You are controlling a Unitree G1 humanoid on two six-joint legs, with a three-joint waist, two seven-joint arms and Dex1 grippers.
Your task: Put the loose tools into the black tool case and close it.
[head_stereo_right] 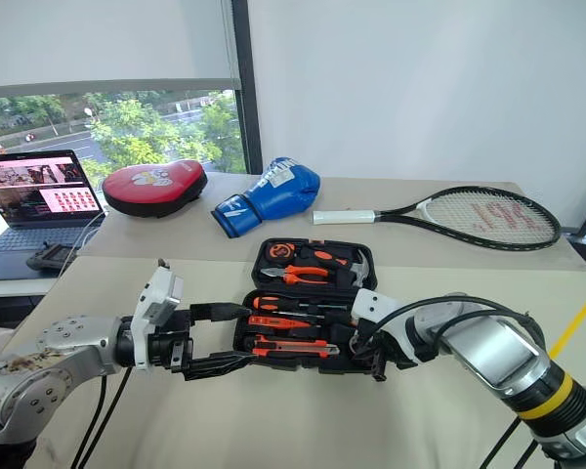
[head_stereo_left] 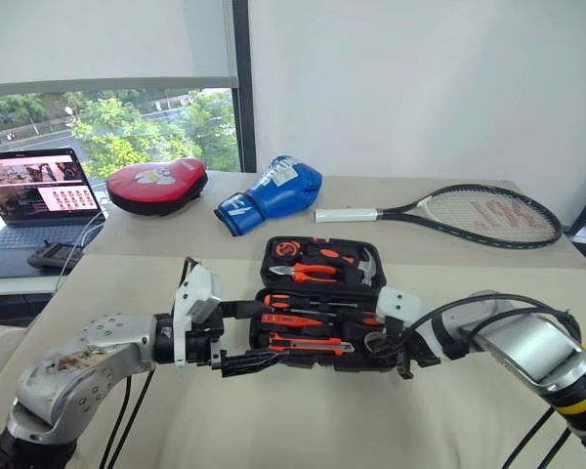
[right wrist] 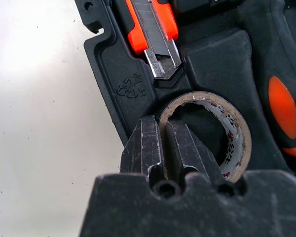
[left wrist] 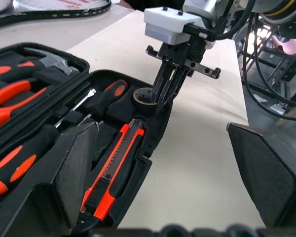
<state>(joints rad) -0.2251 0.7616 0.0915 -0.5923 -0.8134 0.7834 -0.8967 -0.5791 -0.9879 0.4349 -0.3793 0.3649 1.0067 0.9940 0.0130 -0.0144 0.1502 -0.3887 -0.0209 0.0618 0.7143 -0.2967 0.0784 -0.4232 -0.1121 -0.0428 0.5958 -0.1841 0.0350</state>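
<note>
The black tool case (head_stereo_left: 266, 266) lies open on the beige table. Its near half holds screwdrivers (head_stereo_left: 295, 319) and the black-orange utility knife (head_stereo_left: 310, 345). The small tape roll (right wrist: 233, 129) sits in a round recess at the case's right end, next to the knife's tip (right wrist: 158, 64). My right gripper (right wrist: 163, 131) points down and is shut on the roll's wall, one finger inside the ring and one outside. My left gripper (head_stereo_left: 254, 335) hovers at the case's left end, open and empty, its fingers (left wrist: 71, 173) spread wide over the near half.
Pliers (head_stereo_left: 311, 274) and a hammer lie in the case's far half. Behind the case are a blue boxing glove (head_stereo_left: 271, 192), a red pad (head_stereo_left: 156, 184) and a tennis racket (head_stereo_left: 469, 213). A laptop (head_stereo_left: 34, 200) and a controller (head_stereo_left: 54, 257) sit at the far left.
</note>
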